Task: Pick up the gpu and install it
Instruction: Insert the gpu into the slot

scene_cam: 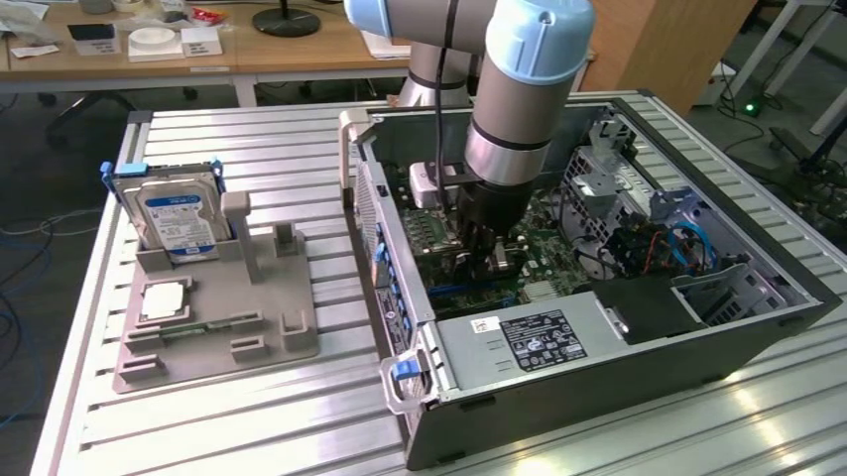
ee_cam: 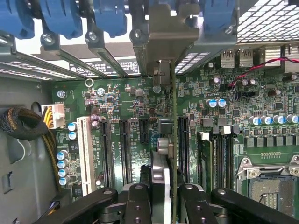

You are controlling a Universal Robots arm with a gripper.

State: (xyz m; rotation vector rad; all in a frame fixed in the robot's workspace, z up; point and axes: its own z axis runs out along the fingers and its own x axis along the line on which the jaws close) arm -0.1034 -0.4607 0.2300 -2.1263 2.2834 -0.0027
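The tool (ee_cam: 161, 196) is clamped on the gpu (ee_cam: 173, 140), which the wrist view shows edge-on: a thin green board running from between the black fingers (ee_cam: 138, 205) up to its silver end bracket (ee_cam: 163, 32) at the upper middle of the frame. In the exterior view the tool (scene_cam: 483, 260) sits deep inside the open computer case (scene_cam: 741, 337), at the centre of the frame, over the motherboard (scene_cam: 549, 268).

The card hangs above the row of black expansion slots (ee_cam: 125, 144) in the middle of the wrist frame; it appears to line up with the gap just left of the slot (ee_cam: 183, 140) at centre-right, but whether its lower edge has entered a slot cannot be told.

To do this step well, the card should stay square to the motherboard (ee_cam: 233, 116), with its edge parallel to the chosen slot along the whole length. The bracket must meet the open bay in the rear panel among the blue retaining clips (ee_cam: 65, 18) at the upper left, not ride on a neighbouring slot cover. Pressure is best applied straight down and evenly; a tilt would seat one end and bind the other. The capacitors (ee_cam: 216, 103) and the red wire (ee_cam: 252, 70) at upper right lie near and should be kept clear.

On the counter (scene_cam: 292, 416), the hard drive (scene_cam: 179, 223) stands in its grey fixture (scene_cam: 252, 317) at the left of the exterior frame, well apart.
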